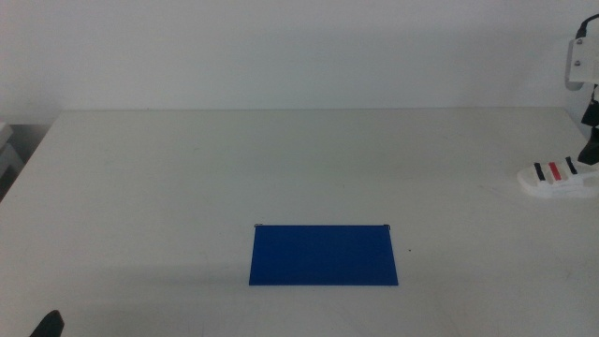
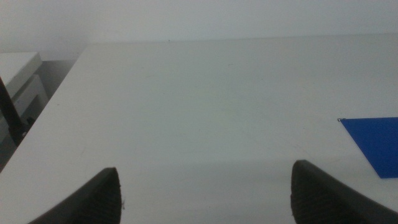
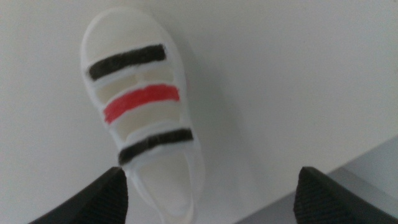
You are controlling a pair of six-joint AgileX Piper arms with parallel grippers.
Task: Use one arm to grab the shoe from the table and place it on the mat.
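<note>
The shoe [image 1: 558, 176] is a small white sandal with black, red and black straps, lying on the table [image 1: 281, 168] at the far right edge of the middle view. My right gripper [image 1: 591, 145] hangs just above its outer end. In the right wrist view the jaws of the right gripper [image 3: 211, 180] stand wide open, and the shoe [image 3: 140, 106] has one end between them, untouched. The dark blue mat [image 1: 324, 255] lies flat near the table's front centre, well left of the shoe. My left gripper [image 2: 205, 177] waits open at the front left corner [image 1: 47, 325], holding nothing.
The table's right edge runs close beside the shoe, with a drop showing in the right wrist view. A white box of the right arm [image 1: 582, 64] sits above the shoe. A corner of the mat [image 2: 373, 142] shows in the left wrist view.
</note>
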